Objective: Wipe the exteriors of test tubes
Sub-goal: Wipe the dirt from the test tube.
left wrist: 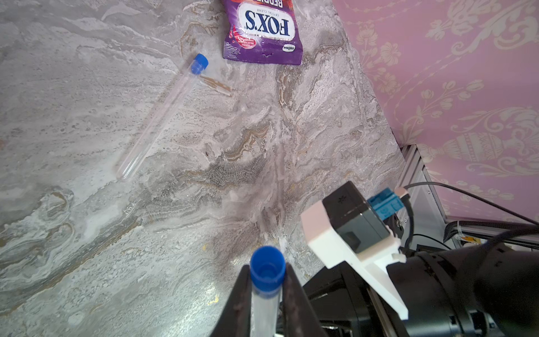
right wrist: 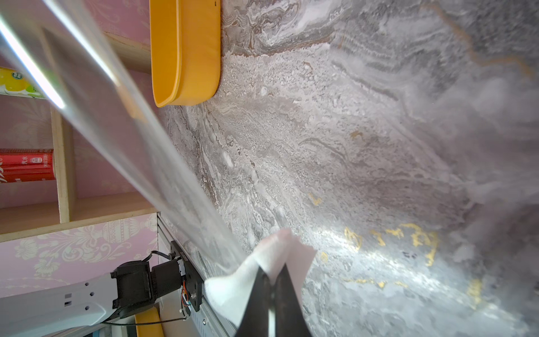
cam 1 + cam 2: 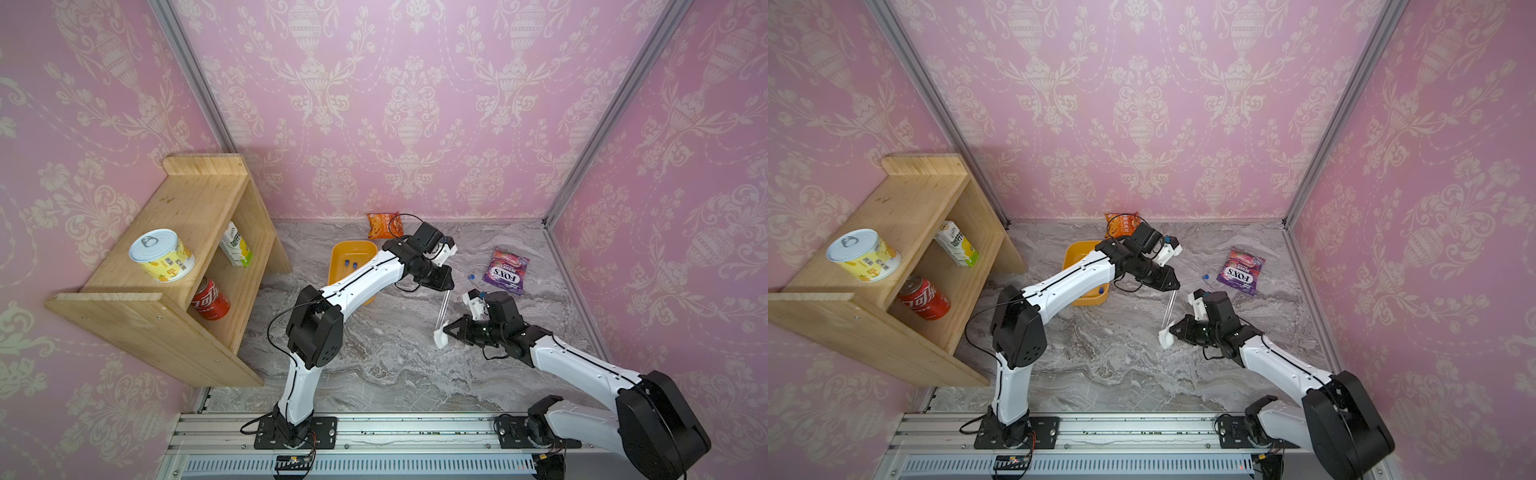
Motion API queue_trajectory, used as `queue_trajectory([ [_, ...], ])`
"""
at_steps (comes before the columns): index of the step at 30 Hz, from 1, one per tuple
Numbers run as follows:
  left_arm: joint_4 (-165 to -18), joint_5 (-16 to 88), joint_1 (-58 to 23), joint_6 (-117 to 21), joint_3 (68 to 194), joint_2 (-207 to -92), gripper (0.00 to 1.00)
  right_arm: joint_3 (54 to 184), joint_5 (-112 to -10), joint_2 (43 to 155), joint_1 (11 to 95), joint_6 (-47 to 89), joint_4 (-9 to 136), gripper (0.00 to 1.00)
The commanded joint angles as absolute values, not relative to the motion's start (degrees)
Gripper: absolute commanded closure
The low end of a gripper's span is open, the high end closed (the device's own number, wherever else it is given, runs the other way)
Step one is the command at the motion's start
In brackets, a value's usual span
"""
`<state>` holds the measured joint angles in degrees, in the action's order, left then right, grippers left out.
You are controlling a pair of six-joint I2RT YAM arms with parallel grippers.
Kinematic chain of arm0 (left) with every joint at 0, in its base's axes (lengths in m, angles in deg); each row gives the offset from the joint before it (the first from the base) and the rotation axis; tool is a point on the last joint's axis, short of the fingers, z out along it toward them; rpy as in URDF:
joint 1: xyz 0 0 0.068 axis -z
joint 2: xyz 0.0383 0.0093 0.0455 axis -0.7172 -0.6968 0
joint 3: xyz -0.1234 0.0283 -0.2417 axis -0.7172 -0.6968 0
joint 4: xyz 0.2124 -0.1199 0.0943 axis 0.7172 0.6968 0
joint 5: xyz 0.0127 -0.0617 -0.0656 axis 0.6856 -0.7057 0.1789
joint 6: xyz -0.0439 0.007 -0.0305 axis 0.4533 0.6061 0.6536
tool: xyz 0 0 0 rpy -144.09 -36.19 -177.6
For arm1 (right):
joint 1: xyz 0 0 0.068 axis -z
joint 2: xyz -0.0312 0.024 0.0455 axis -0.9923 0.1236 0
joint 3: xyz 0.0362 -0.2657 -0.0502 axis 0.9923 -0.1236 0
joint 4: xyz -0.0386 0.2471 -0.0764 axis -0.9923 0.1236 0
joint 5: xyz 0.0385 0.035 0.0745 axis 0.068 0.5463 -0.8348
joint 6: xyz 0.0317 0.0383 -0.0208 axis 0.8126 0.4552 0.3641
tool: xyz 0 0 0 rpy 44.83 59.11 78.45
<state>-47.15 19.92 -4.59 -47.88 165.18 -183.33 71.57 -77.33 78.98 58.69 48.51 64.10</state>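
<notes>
My left gripper (image 1: 267, 268) is shut on a clear test tube (image 1: 266, 303) just under its blue cap; in both top views the tube (image 3: 443, 309) hangs down from the left gripper (image 3: 447, 287). My right gripper (image 2: 272, 271) is shut on a folded white wipe (image 2: 248, 277), which meets the tube's lower end (image 3: 1166, 337). A second capped tube (image 1: 157, 116) lies on the marble table beside the candy bag. Two more tubes (image 3: 351, 264) lie in the orange tray (image 3: 353, 245), partly hidden by the left arm.
A purple FOX'S candy bag (image 3: 505, 270) lies at the right and an orange snack packet (image 3: 384, 225) by the back wall. A wooden shelf (image 3: 195, 199) at the left holds a tin, a carton and a cola can. Pink walls enclose the table.
</notes>
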Motion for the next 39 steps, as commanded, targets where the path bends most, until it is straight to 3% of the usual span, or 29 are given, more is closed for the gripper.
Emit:
queue_trajectory([
  [1, -47.3, 18.0, -3.9, -46.9, 166.4, -182.0, 0.80, 75.1, -77.1, 79.1, 60.5, 47.2, 65.0, 1.00],
  [19, -47.6, 17.5, -3.3, -46.5, 165.9, -181.5, 0.80, 82.4, -78.1, 82.1, 74.4, 45.0, 66.0, 1.00],
  [25, -48.1, 17.1, -2.9, -46.0, 165.9, -181.4, 0.80, 82.1, -74.5, 82.0, 75.3, 46.2, 65.9, 1.00],
  [39, -48.7, 17.0, -2.8, -45.6, 166.7, -182.0, 0.80, 78.6, -83.5, 76.4, 75.2, 52.5, 60.4, 1.00],
])
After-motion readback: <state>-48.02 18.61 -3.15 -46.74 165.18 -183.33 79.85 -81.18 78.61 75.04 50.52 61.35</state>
